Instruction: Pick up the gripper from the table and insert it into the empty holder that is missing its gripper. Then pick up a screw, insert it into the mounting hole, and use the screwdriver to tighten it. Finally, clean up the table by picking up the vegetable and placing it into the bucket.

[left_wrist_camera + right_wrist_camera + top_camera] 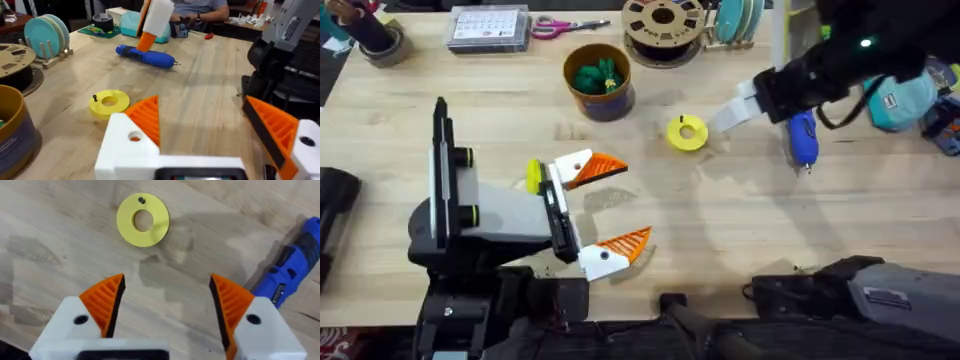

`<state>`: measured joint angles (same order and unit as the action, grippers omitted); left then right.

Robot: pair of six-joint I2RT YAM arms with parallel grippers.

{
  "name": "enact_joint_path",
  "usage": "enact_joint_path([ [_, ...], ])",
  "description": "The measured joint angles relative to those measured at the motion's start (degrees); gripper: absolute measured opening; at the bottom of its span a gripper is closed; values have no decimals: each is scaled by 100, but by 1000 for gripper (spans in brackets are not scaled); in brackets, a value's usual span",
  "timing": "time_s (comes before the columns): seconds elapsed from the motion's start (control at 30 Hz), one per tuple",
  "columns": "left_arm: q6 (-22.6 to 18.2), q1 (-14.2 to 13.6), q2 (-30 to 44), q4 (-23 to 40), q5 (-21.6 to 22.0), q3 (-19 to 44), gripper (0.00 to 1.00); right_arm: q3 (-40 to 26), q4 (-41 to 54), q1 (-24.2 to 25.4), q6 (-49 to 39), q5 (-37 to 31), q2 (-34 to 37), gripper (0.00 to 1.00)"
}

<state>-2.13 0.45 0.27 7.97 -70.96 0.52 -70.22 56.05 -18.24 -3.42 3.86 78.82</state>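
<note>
**Both hands open above the table, vegetable already in the bucket**

The left hand (605, 205) lay low over the near-left part of the wooden table (740, 230), its white finger mounts spread wide apart. Each mount carried an orange ribbed fingertip: one on the far finger (595, 168) and one on the near finger (625, 243). In the left wrist view both orange wedges (146, 117) sat in their white blocks, with nothing between them.

The right hand (725, 118) reached in from the right and hovered beyond the middle of the table, just beside the yellow ring-shaped disc (687, 133). In the right wrist view its two fingers (102, 300) stood well apart, both with orange pads fitted, gripping nothing; the disc (143, 220) lay on the wood ahead of them.

The blue screwdriver (803, 140) lay on the table to the right of the disc, partly under the right arm, its thin metal tip pointing toward the near edge. In the left wrist view it (145, 56) rested flat beyond the disc (109, 102).

The bucket (598, 82) stood upright toward the far side, left of the disc, and the green vegetable (599, 77) sat inside it. A brown filament spool (663, 28) and a pair of scissors (565, 27) lay along the far edge.
</note>
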Motion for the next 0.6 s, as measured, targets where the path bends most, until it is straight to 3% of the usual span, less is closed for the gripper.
enact_joint_path([
  [0.6,0,0,-2,0,1,0,986,-2,-857,-334,154,-17,899,996],
])
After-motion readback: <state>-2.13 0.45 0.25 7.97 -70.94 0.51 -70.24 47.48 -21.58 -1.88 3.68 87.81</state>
